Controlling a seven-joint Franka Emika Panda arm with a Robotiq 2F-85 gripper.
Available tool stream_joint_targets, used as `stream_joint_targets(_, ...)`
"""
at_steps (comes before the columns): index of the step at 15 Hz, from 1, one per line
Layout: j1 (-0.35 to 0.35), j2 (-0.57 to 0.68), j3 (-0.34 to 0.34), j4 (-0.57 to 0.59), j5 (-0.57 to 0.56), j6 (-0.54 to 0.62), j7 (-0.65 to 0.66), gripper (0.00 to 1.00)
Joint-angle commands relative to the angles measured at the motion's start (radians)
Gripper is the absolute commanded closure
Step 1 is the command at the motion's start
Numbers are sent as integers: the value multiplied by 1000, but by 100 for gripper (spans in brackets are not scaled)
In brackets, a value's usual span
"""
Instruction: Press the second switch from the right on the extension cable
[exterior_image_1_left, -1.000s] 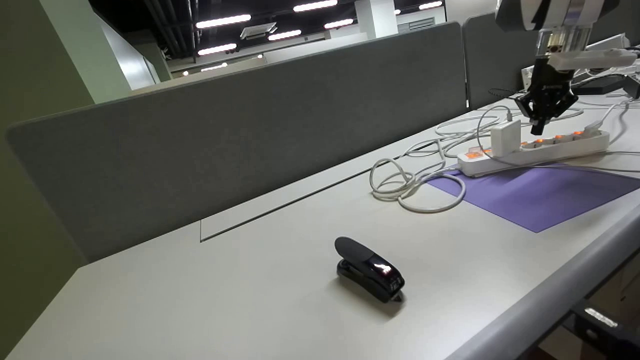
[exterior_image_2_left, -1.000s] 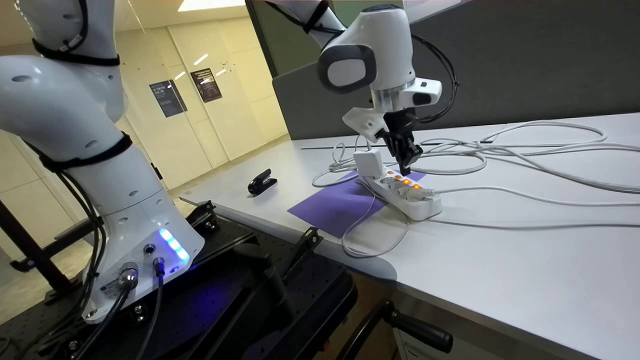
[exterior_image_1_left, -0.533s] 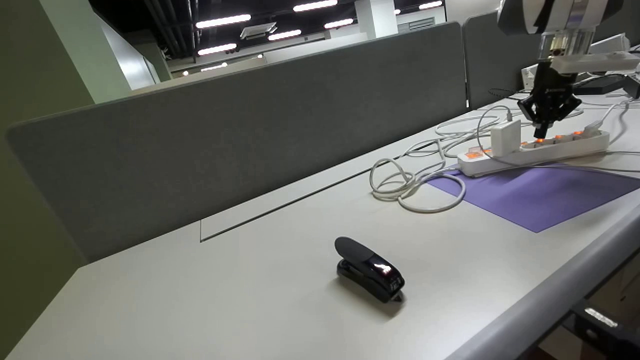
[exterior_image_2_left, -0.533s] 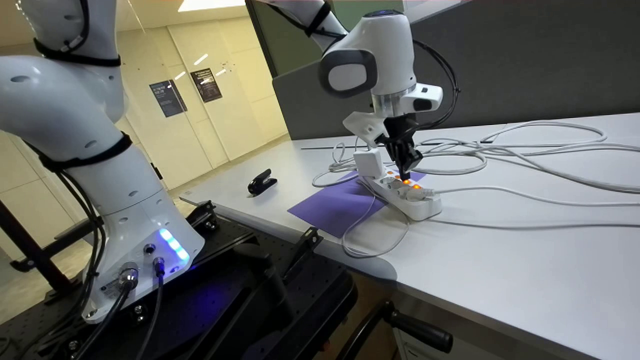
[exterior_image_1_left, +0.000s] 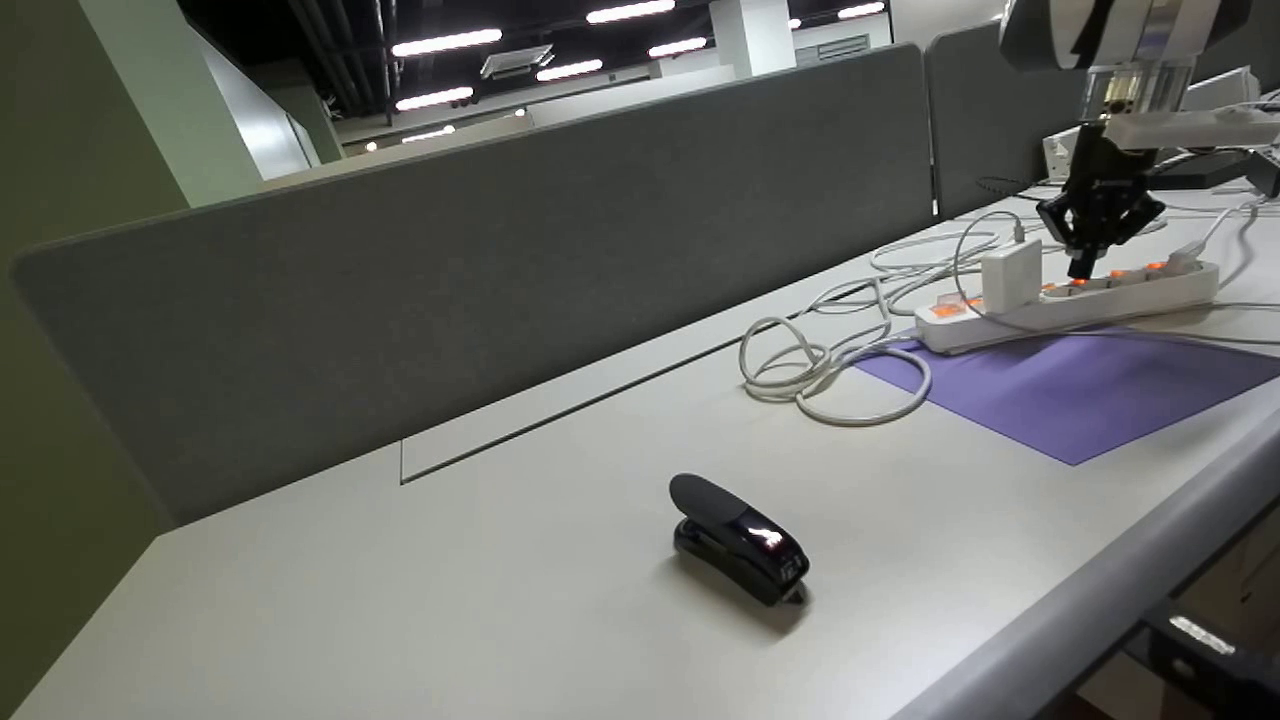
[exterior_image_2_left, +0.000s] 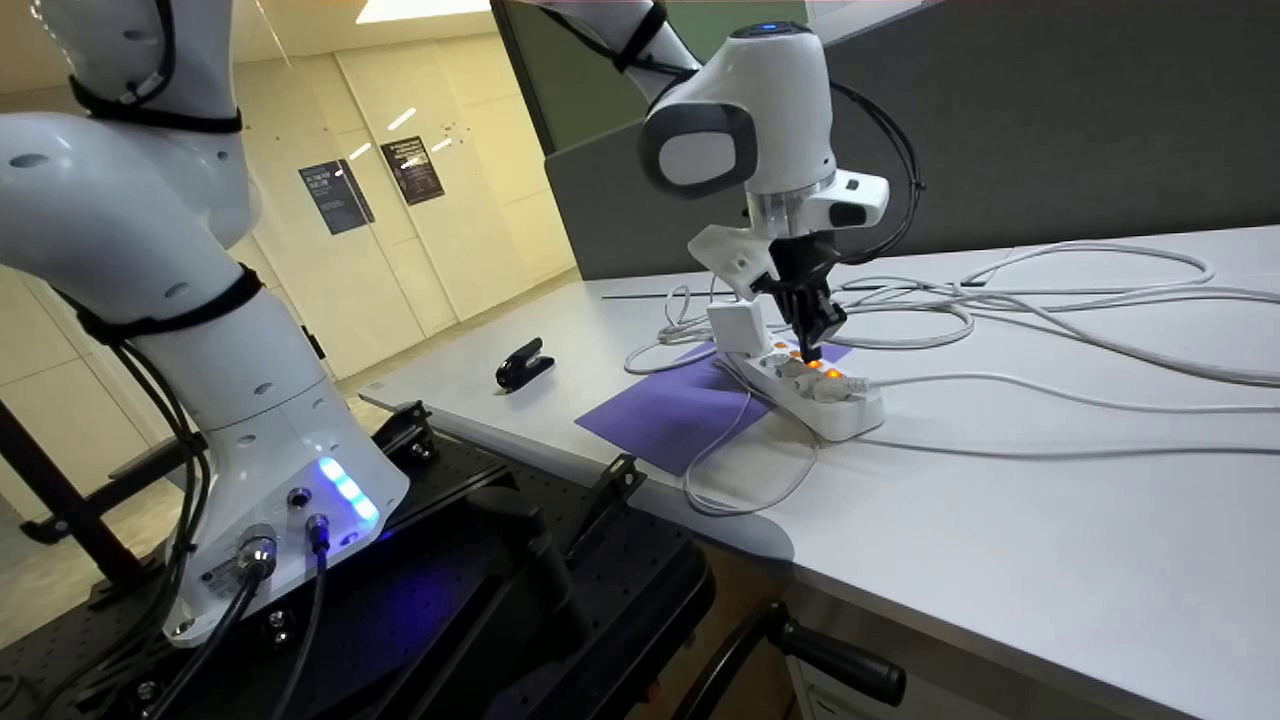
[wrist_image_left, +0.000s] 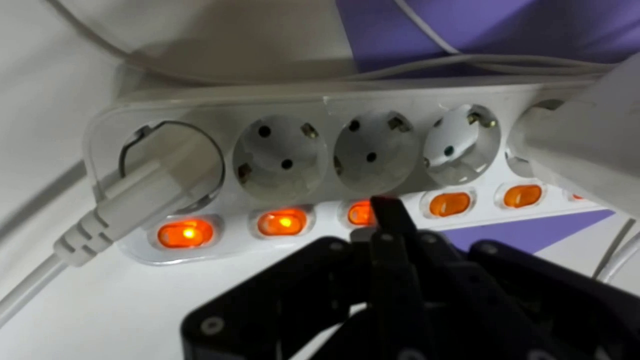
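The extension cable is a long white power strip, lying across the desk in both exterior views (exterior_image_1_left: 1150, 298) (exterior_image_2_left: 850, 422). In the wrist view its body (wrist_image_left: 310, 95) shows a row of sockets and orange switches. The two leftmost switches, the end one (wrist_image_left: 185, 233) and its neighbour (wrist_image_left: 282, 222), glow. The third switch from the left (wrist_image_left: 359, 213) also glows and is partly hidden by my fingertip. Switches further right (wrist_image_left: 449, 204) look unlit. My black gripper (wrist_image_left: 385, 220) is shut and empty, its tip at this third switch; I cannot tell whether it touches. The gripper also shows in both exterior views (exterior_image_1_left: 1082, 265) (exterior_image_2_left: 811, 348).
A white adapter (exterior_image_1_left: 1012, 276) stands in the strip beside the gripper. A white plug (wrist_image_left: 145, 195) fills the end socket. Looped white cords (exterior_image_1_left: 850, 390) lie around. A purple sheet (exterior_image_1_left: 1070, 400) lies partly under the strip. A black clip-like gadget (exterior_image_1_left: 740, 540) lies apart.
My gripper has come down a little onto the strip's switch row over the last second, mostly in the first half. The strip and the other objects have not moved.
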Motion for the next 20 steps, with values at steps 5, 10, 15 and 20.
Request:
stream_joint_targets(5,-62,23,61,36,-1,2,6,100)
stream_joint_targets(10,-62,32,58,42,-10,8,21,100)
stream_joint_targets(15,-40,50,42,47,-26,44,48,100)
stream_joint_targets(20,-17,66,32,48,-59,83,98,100)
